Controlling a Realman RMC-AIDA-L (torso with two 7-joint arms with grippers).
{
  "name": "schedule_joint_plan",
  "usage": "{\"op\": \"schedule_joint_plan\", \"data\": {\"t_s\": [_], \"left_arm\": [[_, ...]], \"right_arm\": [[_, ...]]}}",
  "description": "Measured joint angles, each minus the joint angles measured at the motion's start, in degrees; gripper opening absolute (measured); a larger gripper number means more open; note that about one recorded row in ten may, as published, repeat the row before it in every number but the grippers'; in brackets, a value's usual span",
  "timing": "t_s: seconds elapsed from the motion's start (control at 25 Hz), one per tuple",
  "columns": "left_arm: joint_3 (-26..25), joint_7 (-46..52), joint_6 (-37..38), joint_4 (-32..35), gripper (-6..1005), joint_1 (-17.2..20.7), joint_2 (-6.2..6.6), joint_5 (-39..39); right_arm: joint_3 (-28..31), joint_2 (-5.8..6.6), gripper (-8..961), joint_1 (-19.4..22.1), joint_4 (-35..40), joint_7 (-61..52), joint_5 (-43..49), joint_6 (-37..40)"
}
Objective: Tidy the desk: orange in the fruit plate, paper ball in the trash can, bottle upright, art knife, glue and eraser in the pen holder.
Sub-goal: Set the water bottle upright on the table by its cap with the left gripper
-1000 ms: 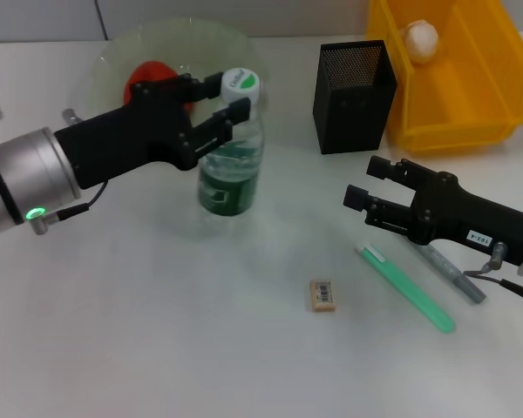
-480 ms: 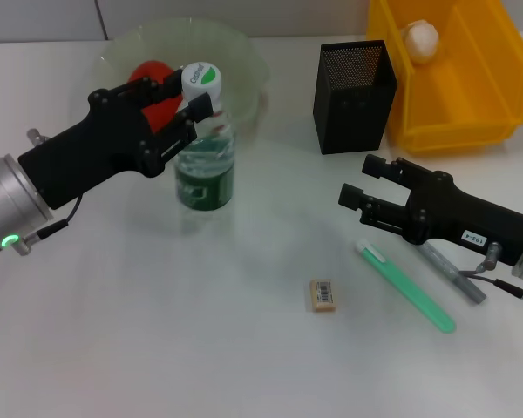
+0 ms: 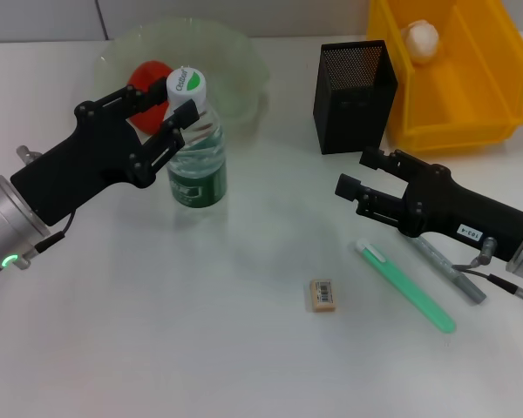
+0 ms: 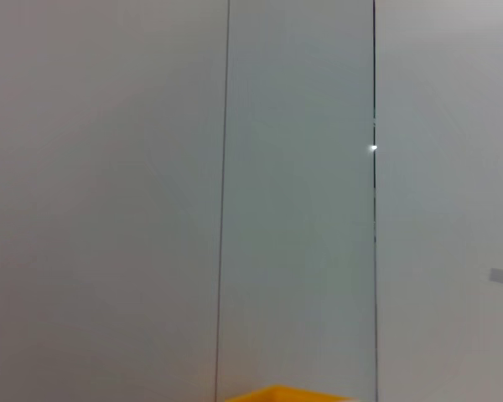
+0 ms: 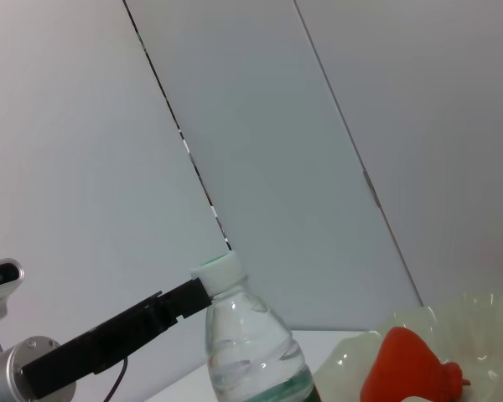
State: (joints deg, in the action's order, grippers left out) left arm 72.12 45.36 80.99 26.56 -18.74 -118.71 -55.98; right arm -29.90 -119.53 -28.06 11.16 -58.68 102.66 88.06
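Note:
The bottle (image 3: 194, 152) stands nearly upright just in front of the fruit plate (image 3: 240, 54); it also shows in the right wrist view (image 5: 250, 347). My left gripper (image 3: 176, 103) is shut on its neck under the cap. The orange (image 3: 145, 75) lies in the fruit plate. The paper ball (image 3: 420, 39) lies in the trash can (image 3: 492, 83). The pen holder (image 3: 353, 85) stands beside it. The eraser (image 3: 323, 294), the green art knife (image 3: 407, 287) and the grey glue stick (image 3: 444, 266) lie on the table. My right gripper (image 3: 356, 172) is open and empty, above the art knife's far end.
The right arm's body covers part of the glue stick. The trash can and pen holder stand close together at the back right. The left wrist view shows only a wall and a sliver of the trash can (image 4: 285, 394).
My left gripper has moved left with the bottle, bringing it close to the fruit plate. My right gripper has crept slightly toward the pen holder.

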Motion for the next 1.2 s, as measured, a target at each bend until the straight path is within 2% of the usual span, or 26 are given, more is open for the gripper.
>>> {"op": "schedule_joint_plan", "data": {"t_s": [0.16, 0.2, 0.4, 1.16, 1.2], "left_arm": [[-0.26, -1.05, 0.07, -0.62, 401, -0.13, -0.04, 0.55], [-0.29, -4.24, 0.26, -3.44, 401, -0.69, -0.22, 3.11], [-0.40, -6.16, 1.03, -7.05, 399, -1.88, -0.24, 5.31], [-0.50, -9.24, 0.66, -11.68, 390, -3.65, -0.47, 9.53], [-0.51, -9.24, 0.71, -11.68, 413, -3.64, -0.47, 9.54]], "right_arm": [[0.10, 0.00, 789, 0.00, -0.22, 0.26, -0.03, 0.07], [0.10, 0.00, 789, -0.02, -0.25, 0.27, -0.04, 0.06], [0.11, -0.03, 789, -0.09, -0.42, 0.33, -0.08, 0.09], [0.10, -0.09, 789, -0.77, -1.80, 1.11, -1.50, 0.06], [0.11, -0.09, 789, -0.77, -1.80, 1.11, -1.50, 0.09]]}}
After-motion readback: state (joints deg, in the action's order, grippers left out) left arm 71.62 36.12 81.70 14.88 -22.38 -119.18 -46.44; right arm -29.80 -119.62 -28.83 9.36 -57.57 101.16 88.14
